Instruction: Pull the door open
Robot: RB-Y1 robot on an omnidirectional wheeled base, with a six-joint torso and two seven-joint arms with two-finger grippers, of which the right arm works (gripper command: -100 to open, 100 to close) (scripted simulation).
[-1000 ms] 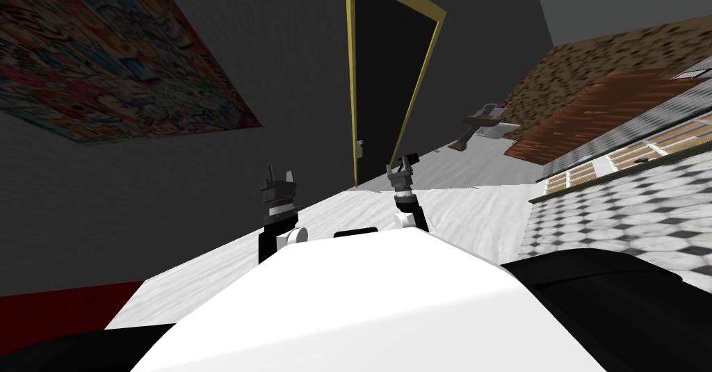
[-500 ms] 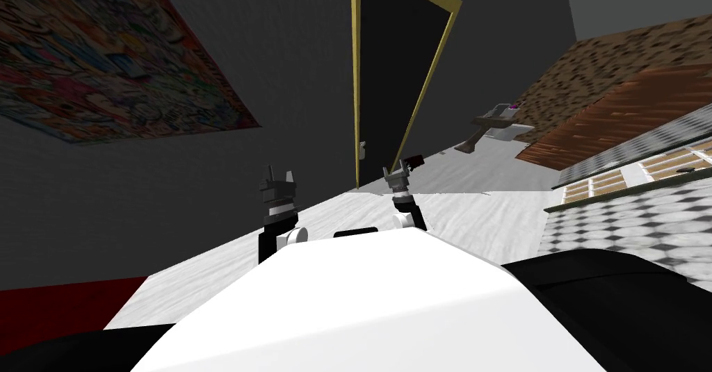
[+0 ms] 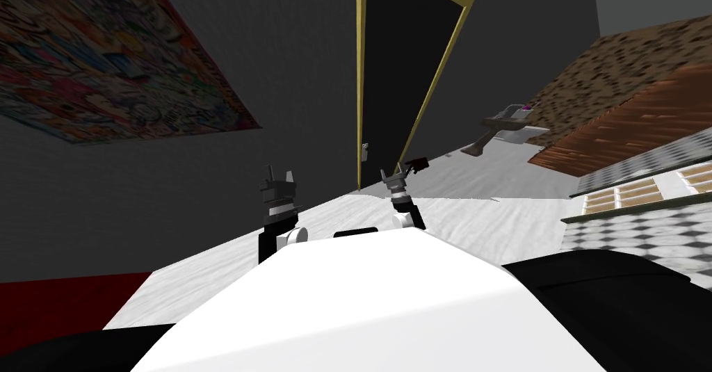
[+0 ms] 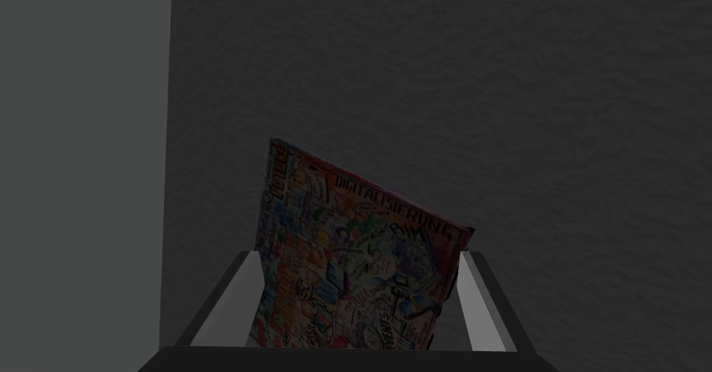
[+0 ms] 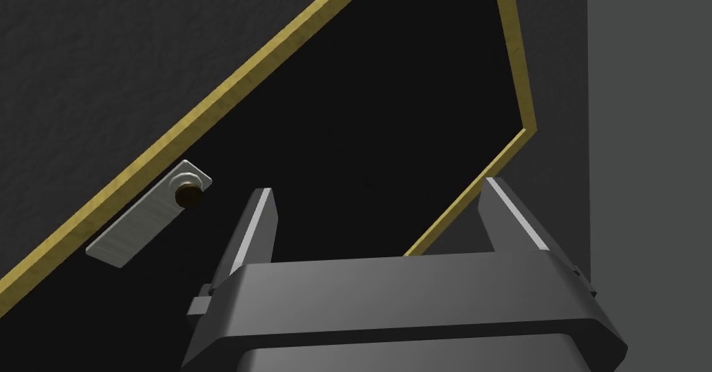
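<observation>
We see a pale grey, streaked floor (image 3: 487,222) meeting a black-and-white chequered floor (image 3: 626,239) on our right. A small grey and brown object (image 3: 502,121), too far off to identify, stands at the pale floor's far end.

A dark door (image 3: 400,69) in a yellow frame (image 3: 359,76) stands in the dark grey wall ahead, with a small pale handle plate (image 3: 364,150) near its left edge. The right gripper (image 3: 393,172) is raised just below and beside that plate, its fingers seemingly parted. The left gripper (image 3: 278,173) points at the wall, below a colourful picture (image 3: 104,62)
</observation>
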